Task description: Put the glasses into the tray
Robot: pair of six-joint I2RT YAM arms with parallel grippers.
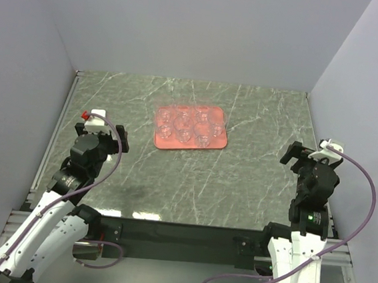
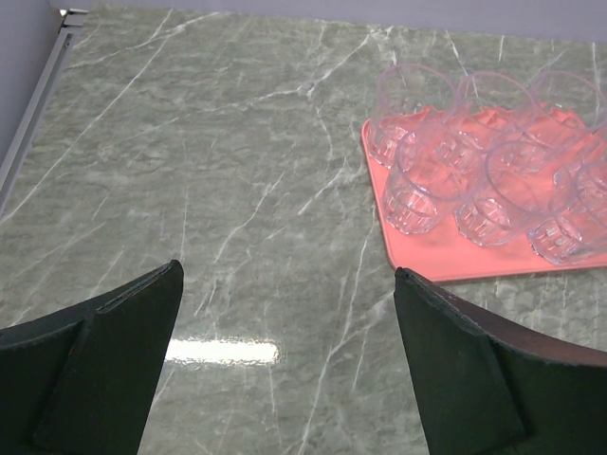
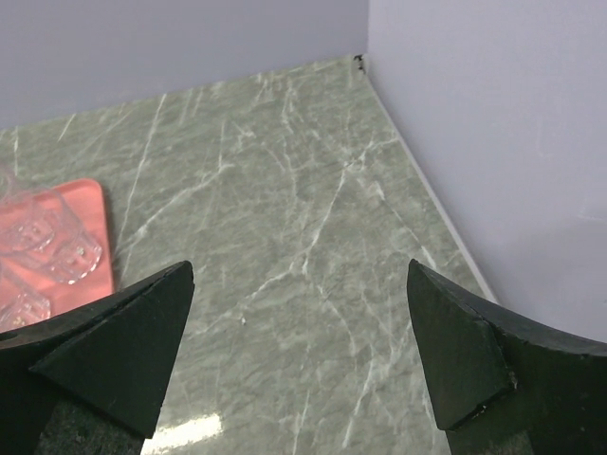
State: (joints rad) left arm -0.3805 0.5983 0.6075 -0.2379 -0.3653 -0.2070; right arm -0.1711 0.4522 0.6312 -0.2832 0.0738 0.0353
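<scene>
The salmon-pink tray (image 1: 163, 141) lies at the middle of the marble table, a little toward the back. Several clear glasses (image 1: 185, 124) stand upright inside it in two rows. In the left wrist view the tray (image 2: 446, 258) is at the upper right with the glasses (image 2: 425, 180) on it. In the right wrist view a tray corner (image 3: 93, 218) and a glass (image 3: 64, 248) show at the left edge. My left gripper (image 2: 286, 284) is open and empty over bare table, left of the tray. My right gripper (image 3: 301, 275) is open and empty near the right wall.
Grey walls enclose the table on the left (image 1: 20, 85), back (image 1: 200, 29) and right (image 1: 367, 98). A metal rail (image 1: 54, 135) runs along the table's left edge. A black bar (image 1: 180, 237) spans the near edge between the arm bases.
</scene>
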